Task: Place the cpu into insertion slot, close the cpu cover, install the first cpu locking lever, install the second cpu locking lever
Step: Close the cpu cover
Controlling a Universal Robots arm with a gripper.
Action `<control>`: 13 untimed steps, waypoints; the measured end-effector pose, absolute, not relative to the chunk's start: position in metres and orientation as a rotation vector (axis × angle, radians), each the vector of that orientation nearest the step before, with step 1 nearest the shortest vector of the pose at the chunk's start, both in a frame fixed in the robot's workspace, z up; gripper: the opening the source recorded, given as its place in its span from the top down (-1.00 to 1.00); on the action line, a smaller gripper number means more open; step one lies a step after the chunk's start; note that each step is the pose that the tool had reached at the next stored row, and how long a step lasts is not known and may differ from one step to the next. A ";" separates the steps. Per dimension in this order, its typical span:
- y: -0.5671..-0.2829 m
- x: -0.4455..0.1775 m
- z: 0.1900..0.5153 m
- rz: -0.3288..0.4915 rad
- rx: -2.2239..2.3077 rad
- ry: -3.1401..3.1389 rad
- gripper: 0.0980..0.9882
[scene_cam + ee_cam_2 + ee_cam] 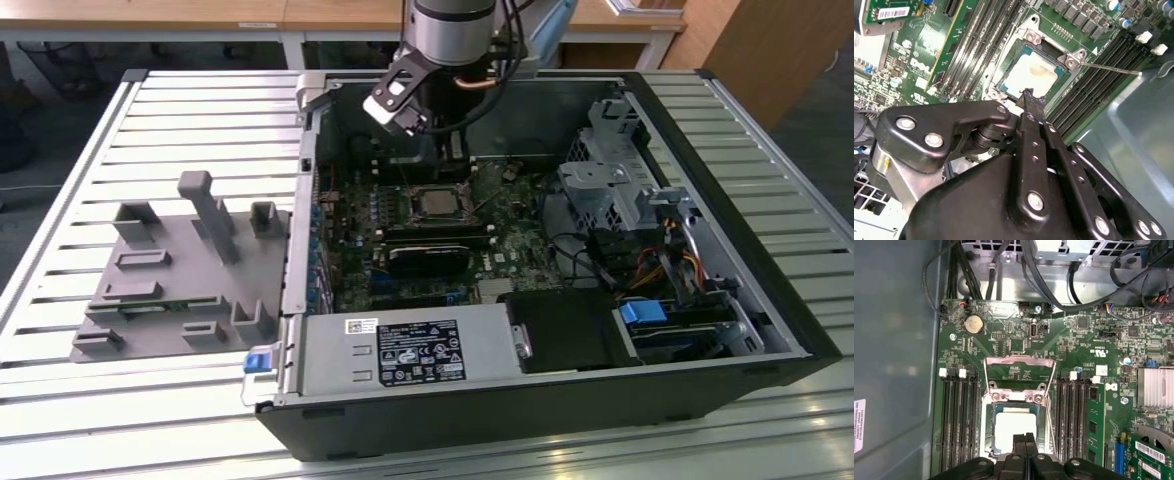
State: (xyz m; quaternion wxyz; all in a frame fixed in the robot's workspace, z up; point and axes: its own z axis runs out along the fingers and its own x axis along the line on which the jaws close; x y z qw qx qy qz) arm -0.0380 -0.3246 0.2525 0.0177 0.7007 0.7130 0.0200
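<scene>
The cpu [1013, 426], a flat silvery-beige square, lies in the insertion slot [988, 432] on the green motherboard; both wrist views show it [1030, 75] with its teal edge uncovered. The cpu cover [1019, 360], a thin silvery frame, stands raised at the socket's far side, with board showing through its cut-out. One thin locking lever [1109, 67] sticks out across the memory slots. My gripper [1026, 439] is shut with nothing in it, its black fingertips [1028, 93] just above the socket's edge. In the exterior view the gripper [438, 155] hangs over the socket [434, 203] inside the open case.
Black memory slots [959, 420] flank the socket on both sides. A long black card [427, 255] lies nearer the power supply [407, 350]. Cables [1004, 270] and the case wall [894, 365] stand close by. A grey fixture [174, 270] lies at the exterior view's left.
</scene>
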 end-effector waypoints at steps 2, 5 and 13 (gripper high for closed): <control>-0.325 -0.038 0.256 0.063 2.180 2.218 0.96; -0.325 -0.038 0.265 0.068 2.184 2.221 0.96; -0.325 -0.031 0.270 0.105 2.208 2.243 0.96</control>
